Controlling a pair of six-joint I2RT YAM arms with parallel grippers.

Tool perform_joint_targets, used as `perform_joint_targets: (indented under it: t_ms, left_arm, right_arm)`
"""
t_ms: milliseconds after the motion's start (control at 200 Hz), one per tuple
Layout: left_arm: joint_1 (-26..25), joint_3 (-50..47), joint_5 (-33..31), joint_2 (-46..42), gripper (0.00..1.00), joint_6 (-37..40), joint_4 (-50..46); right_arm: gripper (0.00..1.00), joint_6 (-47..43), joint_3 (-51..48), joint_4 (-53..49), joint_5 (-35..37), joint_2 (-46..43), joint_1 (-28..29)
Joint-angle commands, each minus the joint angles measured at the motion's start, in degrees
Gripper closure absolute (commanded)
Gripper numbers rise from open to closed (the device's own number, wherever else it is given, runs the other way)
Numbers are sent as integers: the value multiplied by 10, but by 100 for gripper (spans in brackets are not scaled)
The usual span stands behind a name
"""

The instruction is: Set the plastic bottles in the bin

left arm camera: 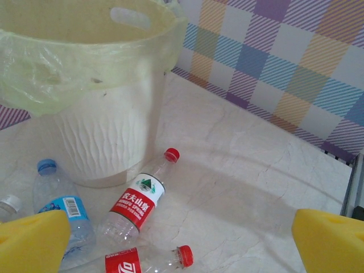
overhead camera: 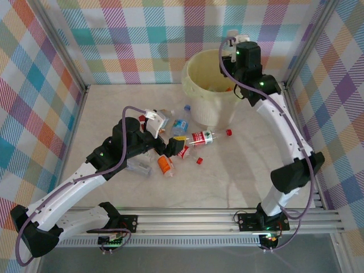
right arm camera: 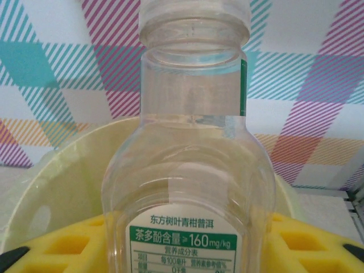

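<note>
1 bottle (right arm camera: 190, 170) clamped, seemingly over the bin (right arm camera: 57, 185).

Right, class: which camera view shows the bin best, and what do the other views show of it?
Top external: the bin appears nearly whole, opening upward, though the right arm crosses its rim. Left wrist shows its ribbed wall and bag-lined rim close up, cropped. Right wrist shows its rim behind the bottle in the right end effector.

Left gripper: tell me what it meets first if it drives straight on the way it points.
Most likely the nearest red-labelled bottle, lying low between the fingers of the open left gripper; beyond it the red-and-white-labelled bottle, then the bin. Depth is hard to judge.
</note>
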Motion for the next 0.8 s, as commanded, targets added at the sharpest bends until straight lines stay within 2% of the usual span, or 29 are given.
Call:
perform_joint_targets:
  t_ms: [0,170,310,585,795]
  left_arm:
    - [5,-7,-12,-10,0,13,18]
    - [5,-8,-16,-13,0,17,17]
    - [4,-7,-12,-10,0,18,16]
    - [5,-6,-9,-3,0,18,13]
    - [4,-5,-9,6,0,19,11]
  right_arm:
    - [52,-12,57,-70,-54,36,1]
    - [51,15,130,-148,-130,102,-16]
    - [51,30,181,-205,-166,148,-31]
    - [51,73,257,-295,-178,222,-63]
    - [51,67,273,-314,-171,256,-67]
